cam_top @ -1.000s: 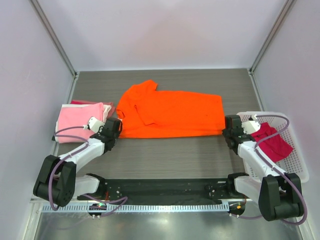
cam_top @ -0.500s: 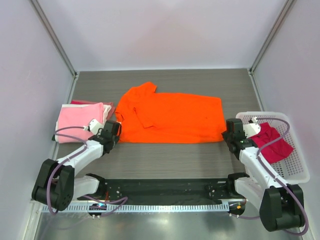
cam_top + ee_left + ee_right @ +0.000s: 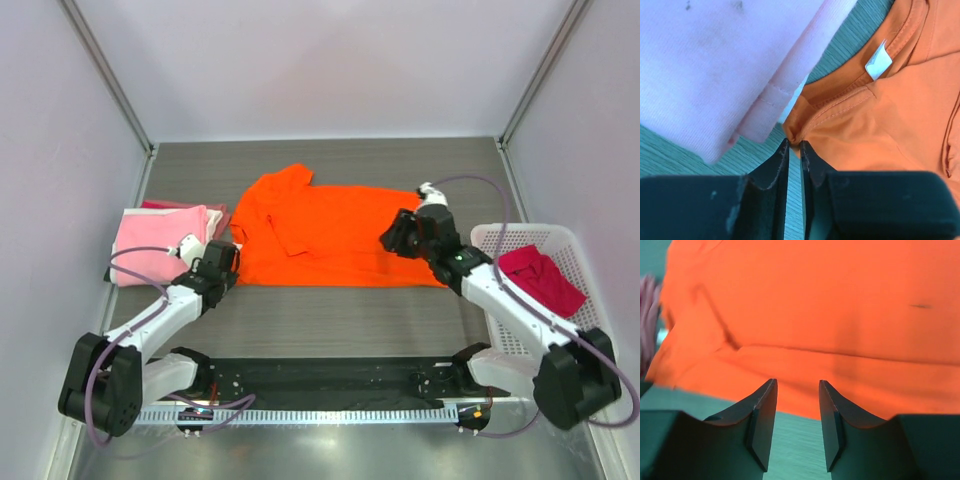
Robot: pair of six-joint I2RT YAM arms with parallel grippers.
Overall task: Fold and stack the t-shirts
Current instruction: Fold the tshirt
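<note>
- Left jaws a slit apart at the orange shirt's [image 3: 880, 125] corner; hold unclear; close firmly on cloth.
- Right jaws half open, empty; take the near edge squarely.

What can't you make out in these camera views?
- Top view: what lies under the light pink t-shirt; it covers all but slivers.
- Left wrist view: whether the left pincer pinches the hem of the orange t-shirt; the nearly closed tips hide the contact.
- Right wrist view: the orange t-shirt's outline, cut off by the frame's edges.
</note>
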